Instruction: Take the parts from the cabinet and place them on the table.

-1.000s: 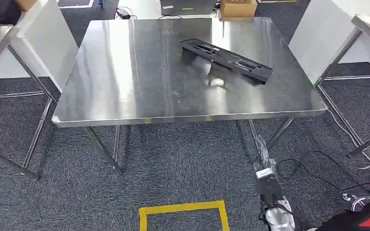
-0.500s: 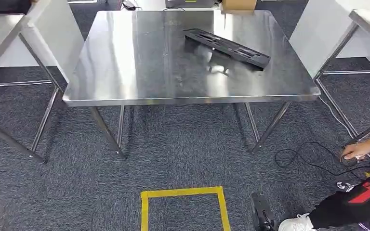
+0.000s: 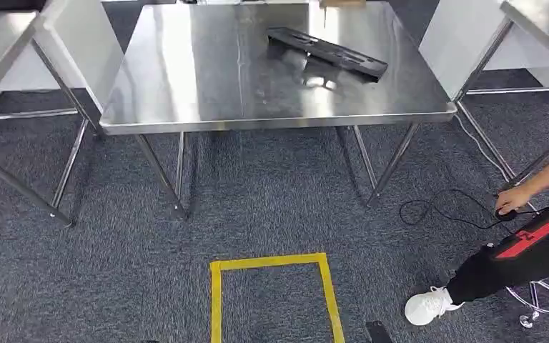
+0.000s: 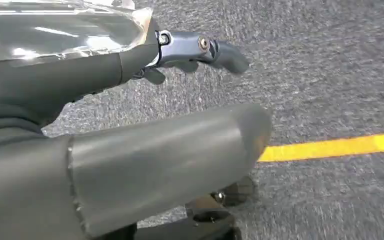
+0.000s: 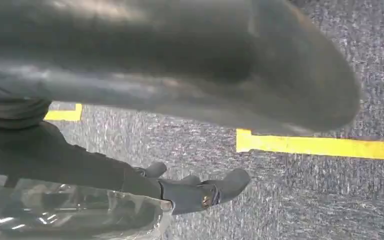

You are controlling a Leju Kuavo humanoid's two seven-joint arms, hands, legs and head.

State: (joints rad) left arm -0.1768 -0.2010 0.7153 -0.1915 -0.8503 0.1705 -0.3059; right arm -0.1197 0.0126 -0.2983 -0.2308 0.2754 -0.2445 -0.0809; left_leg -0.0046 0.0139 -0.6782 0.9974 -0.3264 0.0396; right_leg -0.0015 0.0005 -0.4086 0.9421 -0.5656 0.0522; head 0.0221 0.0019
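A long black part [image 3: 327, 51] lies flat and at an angle on the steel table [image 3: 186, 93], toward its far right side. My left hand [image 4: 130, 150] hangs over the grey carpet, its fingers [image 4: 200, 47] spread away from the thick thumb with nothing between them. My right hand [image 5: 180, 65] also hangs above the carpet, and its fingers [image 5: 205, 192] hold nothing and stand apart from the thumb. Both hands are well short of the table.
A yellow tape square [image 3: 275, 262] marks the carpet in front of me. A person sits at the right, a hand [image 3: 513, 199] on a black cable [image 3: 436, 211], a white shoe [image 3: 429, 306] near a stool base [image 3: 543, 300]. Other steel tables stand left [image 3: 0, 43] and right [image 3: 543, 21].
The whole picture has shifted: the camera has drawn back, so the table sits higher and smaller. The person's arm and leg have come further in at the right.
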